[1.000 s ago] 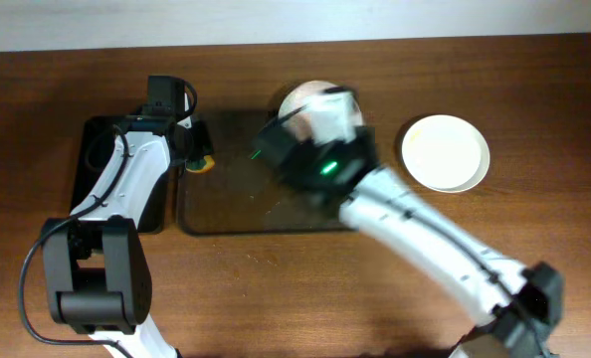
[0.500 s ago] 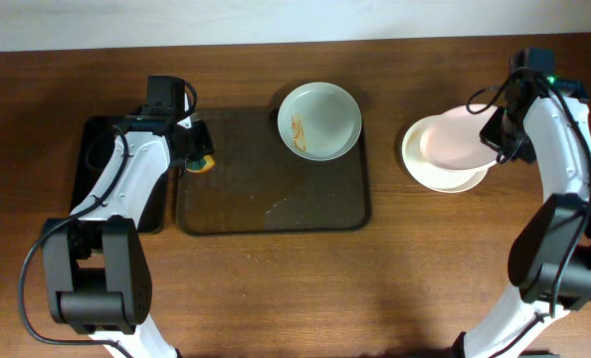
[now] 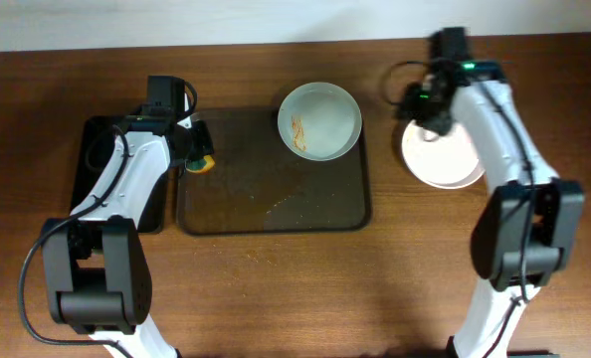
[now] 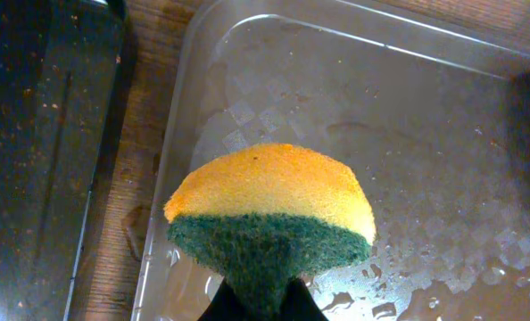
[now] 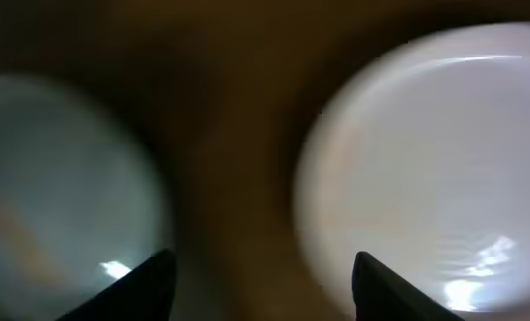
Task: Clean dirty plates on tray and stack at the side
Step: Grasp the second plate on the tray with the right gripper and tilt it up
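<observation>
The left jaws are pinched on the green base of a sponge (image 4: 269,209), with its orange face pointing out ahead of them. Under the sponge lies a wet corner of the tray (image 4: 408,134). The bin (image 4: 33,134) sits just off to one side of it, and the sponge touches neither.

The right jaws stand wide apart with nothing between them. Their wrist view is blurred, but it shows bare table (image 3: 276,288) straight ahead. The stack (image 5: 443,160) of white plates is just to one side. The plate (image 5: 60,196) with the orange smear is a little further off on the other side, in the far corner of the tray.

That smeared plate (image 3: 319,120) is the only one on the tray, so the job looks close to done: one plate to scrub, then one to add to the stack. The step in hand seems to be the right jaws' empty trip toward it.

Next, the right jaws need to drop over the plate's raised rim and close on it. The hold must be firm enough to steady or lift the plate. The sponge must then cross the tray to reach the smear. A shallow, wet rim could slip out of a light pinch.
</observation>
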